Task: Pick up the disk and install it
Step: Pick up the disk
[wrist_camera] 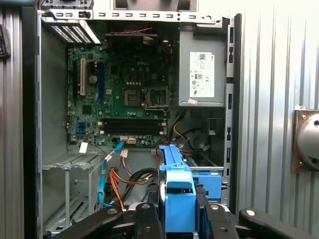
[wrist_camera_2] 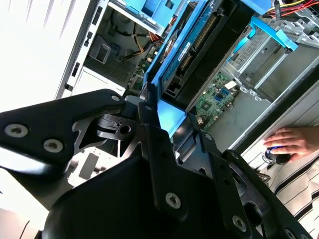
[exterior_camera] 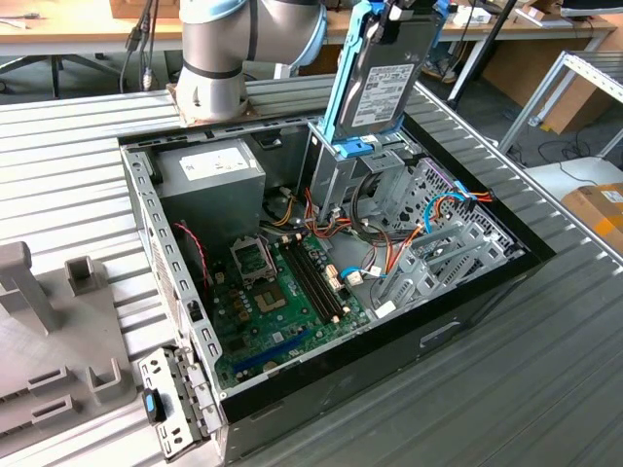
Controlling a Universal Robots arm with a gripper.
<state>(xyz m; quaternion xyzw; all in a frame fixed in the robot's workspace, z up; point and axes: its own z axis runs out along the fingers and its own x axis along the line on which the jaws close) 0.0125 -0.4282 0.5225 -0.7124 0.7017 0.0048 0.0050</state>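
Observation:
The disk is a black drive in bright blue rails. It hangs upright and slightly tilted above the open computer case. Its lower end sits at the blue clip that tops the silver drive cage. My gripper is shut on the disk's upper end at the top edge of the exterior view. In the second wrist view the black fingers clamp the disk from both sides. The first wrist view looks down past the disk's blue end into the case.
Inside the case are the power supply, the motherboard and orange and blue cables. A grey fixture stands at the exterior view's left. A loose bracket lies by the case's near corner. A person's hand rests beside the case.

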